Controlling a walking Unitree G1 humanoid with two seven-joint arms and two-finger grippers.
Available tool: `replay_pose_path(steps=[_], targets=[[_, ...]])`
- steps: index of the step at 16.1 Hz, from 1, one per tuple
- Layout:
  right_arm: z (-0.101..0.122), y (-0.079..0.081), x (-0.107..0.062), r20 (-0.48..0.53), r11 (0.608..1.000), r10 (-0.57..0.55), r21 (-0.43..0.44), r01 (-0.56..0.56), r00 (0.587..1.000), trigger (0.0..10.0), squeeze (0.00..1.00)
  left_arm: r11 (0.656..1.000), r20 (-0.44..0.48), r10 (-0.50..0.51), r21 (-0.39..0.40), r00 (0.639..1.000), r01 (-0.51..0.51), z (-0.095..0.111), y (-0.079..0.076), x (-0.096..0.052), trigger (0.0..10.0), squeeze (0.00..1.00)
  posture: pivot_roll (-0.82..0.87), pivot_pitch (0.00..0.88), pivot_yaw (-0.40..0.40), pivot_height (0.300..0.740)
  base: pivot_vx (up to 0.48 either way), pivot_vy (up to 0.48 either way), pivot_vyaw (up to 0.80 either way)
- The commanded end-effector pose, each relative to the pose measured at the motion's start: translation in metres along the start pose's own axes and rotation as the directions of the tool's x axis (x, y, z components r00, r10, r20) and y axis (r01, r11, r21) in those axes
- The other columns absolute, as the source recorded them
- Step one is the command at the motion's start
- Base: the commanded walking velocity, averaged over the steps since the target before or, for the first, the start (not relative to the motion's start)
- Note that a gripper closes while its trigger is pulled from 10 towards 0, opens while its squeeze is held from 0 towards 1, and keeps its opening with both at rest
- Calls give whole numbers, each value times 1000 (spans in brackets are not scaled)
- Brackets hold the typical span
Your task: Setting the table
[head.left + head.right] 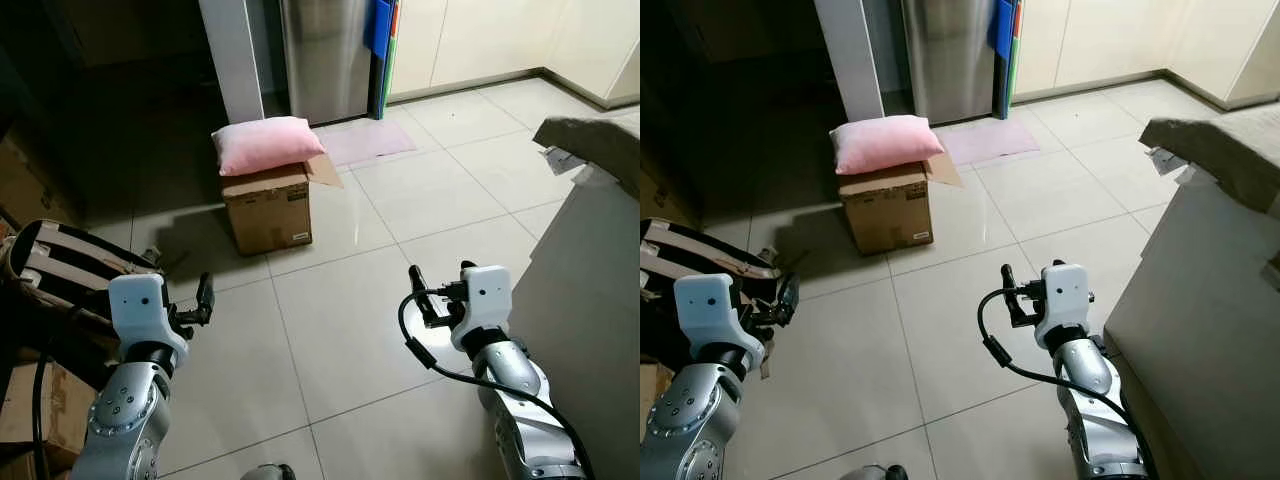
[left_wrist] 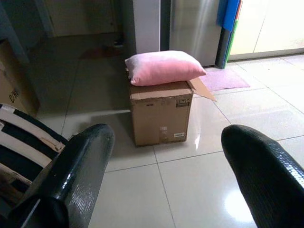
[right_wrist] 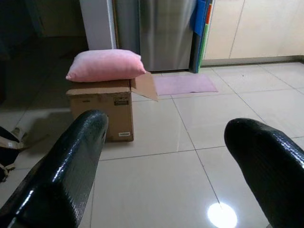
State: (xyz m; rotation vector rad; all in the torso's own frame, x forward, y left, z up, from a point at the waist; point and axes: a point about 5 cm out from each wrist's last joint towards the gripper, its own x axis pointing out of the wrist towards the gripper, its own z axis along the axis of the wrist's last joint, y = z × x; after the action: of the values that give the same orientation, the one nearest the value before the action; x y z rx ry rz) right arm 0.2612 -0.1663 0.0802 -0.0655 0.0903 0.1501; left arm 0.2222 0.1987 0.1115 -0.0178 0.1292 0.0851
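Home kitchen — stainless fridge (image 1: pixel 322 55) as anchor. Cream cabinets (image 1: pixel 470 40) just right of it, pink mat (image 1: pixel 365 142) on the pale tile floor (image 1: pixel 400 230) in front, cardboard box (image 1: pixel 268 208) with pink pillow (image 1: pixel 266 144) nearby.

Open tiled floor (image 1: pixel 330 330) ahead of both grippers, clear up to the cardboard box (image 1: pixel 268 208). On top of the box, a pink cushion (image 1: pixel 266 144); one loose flap sticking out from the box toward the pink mat (image 1: pixel 365 143). Behind the box, a white pillar (image 1: pixel 232 60) and a steel fridge (image 1: pixel 325 55) closing the way. Left of the box, a striped bag (image 1: pixel 60 262) on the floor. Right of the box, across bare tiles, a tall pale block (image 1: pixel 590 290) walling off that side.
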Motion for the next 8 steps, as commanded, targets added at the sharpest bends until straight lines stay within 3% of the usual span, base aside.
replay_pose_path(steps=[1,7,8], targets=[[-3,-1,0,-2,1000,-10,10,10,1000,10000,0,1000,6,2,11,1000,-2,0,1,1,10000,0,-105,40,100,740,0,0,0],[-3,-4,-1,12,1000,-20,13,20,1000,10000,0,1000,18,-5,10,1000,5,0,-1,3,10000,0,-115,28,99,740,0,0,0],[3,-3,-1,52,998,-9,59,6,999,10000,0,1000,25,-8,8,1000,8,2,-2,3,10000,0,-114,29,100,740,0,0,0]])
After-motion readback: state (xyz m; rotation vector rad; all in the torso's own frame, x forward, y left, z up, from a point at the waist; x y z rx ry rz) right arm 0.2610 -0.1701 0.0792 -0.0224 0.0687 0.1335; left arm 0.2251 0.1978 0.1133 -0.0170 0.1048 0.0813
